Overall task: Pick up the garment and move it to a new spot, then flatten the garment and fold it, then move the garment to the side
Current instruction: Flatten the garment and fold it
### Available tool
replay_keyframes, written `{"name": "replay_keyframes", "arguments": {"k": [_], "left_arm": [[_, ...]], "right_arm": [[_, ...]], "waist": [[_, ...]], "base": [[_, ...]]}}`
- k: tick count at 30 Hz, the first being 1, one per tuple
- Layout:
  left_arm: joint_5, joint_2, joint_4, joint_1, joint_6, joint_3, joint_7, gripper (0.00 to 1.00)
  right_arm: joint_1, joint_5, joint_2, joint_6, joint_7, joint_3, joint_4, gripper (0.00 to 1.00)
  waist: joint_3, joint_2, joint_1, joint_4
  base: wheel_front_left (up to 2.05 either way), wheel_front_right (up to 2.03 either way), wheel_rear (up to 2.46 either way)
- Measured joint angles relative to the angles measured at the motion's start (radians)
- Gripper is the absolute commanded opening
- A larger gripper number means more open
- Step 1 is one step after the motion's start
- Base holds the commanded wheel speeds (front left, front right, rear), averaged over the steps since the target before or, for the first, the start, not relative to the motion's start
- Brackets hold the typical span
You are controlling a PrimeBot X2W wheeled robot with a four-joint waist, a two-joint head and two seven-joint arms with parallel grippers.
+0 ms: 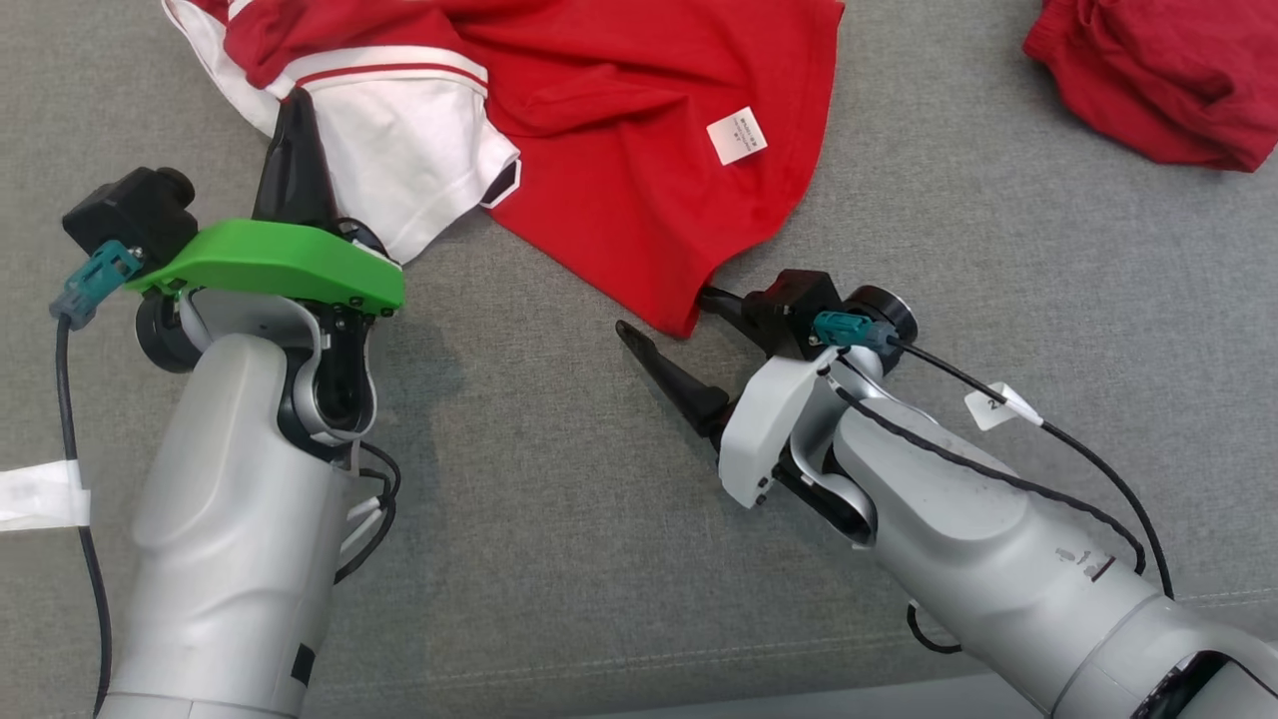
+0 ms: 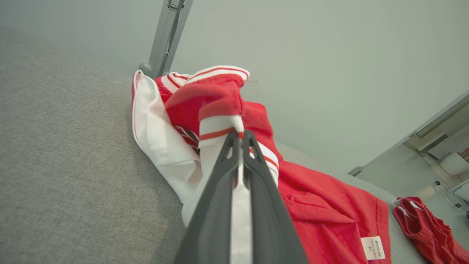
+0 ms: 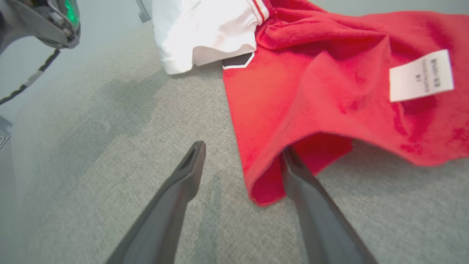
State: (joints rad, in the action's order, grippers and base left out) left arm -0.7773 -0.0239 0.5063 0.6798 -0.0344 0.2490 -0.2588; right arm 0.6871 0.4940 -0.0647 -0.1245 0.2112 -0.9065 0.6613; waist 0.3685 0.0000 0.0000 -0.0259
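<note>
The garment [image 1: 619,110] is a red shirt with white, red-striped sleeves, lying crumpled at the top middle of the grey fabric surface. My left gripper [image 1: 297,108] is shut on its white striped sleeve edge; in the left wrist view the closed fingers [image 2: 238,135] pinch that white fabric [image 2: 220,128]. My right gripper [image 1: 664,312] is open at the shirt's lower hem corner. One finger [image 3: 183,179] lies on bare surface and the other finger [image 3: 311,198] reaches under the red hem [image 3: 263,183]. A white care label [image 3: 421,75] faces up.
A second red cloth [image 1: 1158,75] is bunched at the far right, apart from the shirt, also seen as a red bundle [image 2: 427,223] in the left wrist view. A white tag hangs on my left arm's cable. A grey post [image 2: 166,36] stands behind the surface.
</note>
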Motion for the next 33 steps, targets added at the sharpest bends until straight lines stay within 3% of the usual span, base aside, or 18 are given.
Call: {"name": "replay_keyframes", "arguments": {"k": [7, 12, 13, 19, 21, 22, 27, 33], "left_arm": [[0.009, 0.0, -0.059, -0.026, 0.0, 0.009, 0.0, 0.0], [0.008, 0.0, -0.094, -0.037, 0.0, 0.011, 0.0, 0.0], [0.008, 0.0, -0.099, -0.041, 0.0, 0.013, 0.0, 0.0], [0.007, 0.0, -0.122, -0.058, -0.002, 0.021, 0.0, 0.0], [0.007, 0.0, -0.129, -0.063, -0.005, 0.022, 0.0, 0.0], [0.007, 0.0, -0.131, -0.066, -0.01, 0.023, 0.0, 0.0], [0.008, 0.0, -0.145, -0.072, -0.011, 0.024, 0.0, 0.0], [0.006, 0.0, -0.174, -0.083, -0.019, 0.009, 0.0, 0.0]], "right_arm": [[0.023, 0.017, -0.001, 0.005, 0.013, 0.046, 0.015, 1.0], [0.028, 0.062, 0.0, 0.034, 0.019, 0.096, 0.031, 0.65], [0.029, 0.063, 0.0, 0.04, 0.022, 0.102, 0.039, 0.62], [0.031, 0.12, 0.0, 0.046, 0.026, 0.138, 0.069, 0.65], [0.031, 0.139, 0.0, 0.046, 0.026, 0.151, 0.075, 0.57], [0.031, 0.146, 0.0, 0.046, 0.026, 0.156, 0.078, 0.42], [0.035, 0.167, 0.0, 0.046, 0.027, 0.165, 0.091, 0.0], [0.067, 0.178, 0.0, 0.041, 0.035, 0.186, 0.087, 0.0]], "waist": [[0.005, 0.0, 0.0, 0.008], [0.007, 0.0, 0.0, 0.006], [0.007, 0.0, 0.0, 0.006], [0.009, 0.0, 0.0, 0.005], [0.01, 0.0, 0.0, 0.005], [0.011, 0.0, 0.0, 0.005], [0.012, 0.0, 0.0, 0.005], [0.01, 0.0, 0.0, 0.002]], "base": [[0.0, 0.0, 0.0], [0.0, 0.0, 0.0], [0.0, 0.0, 0.0], [0.0, 0.0, 0.0], [0.0, 0.0, 0.0], [0.0, 0.0, 0.0], [0.0, 0.0, 0.0], [0.0, 0.0, 0.0]]}}
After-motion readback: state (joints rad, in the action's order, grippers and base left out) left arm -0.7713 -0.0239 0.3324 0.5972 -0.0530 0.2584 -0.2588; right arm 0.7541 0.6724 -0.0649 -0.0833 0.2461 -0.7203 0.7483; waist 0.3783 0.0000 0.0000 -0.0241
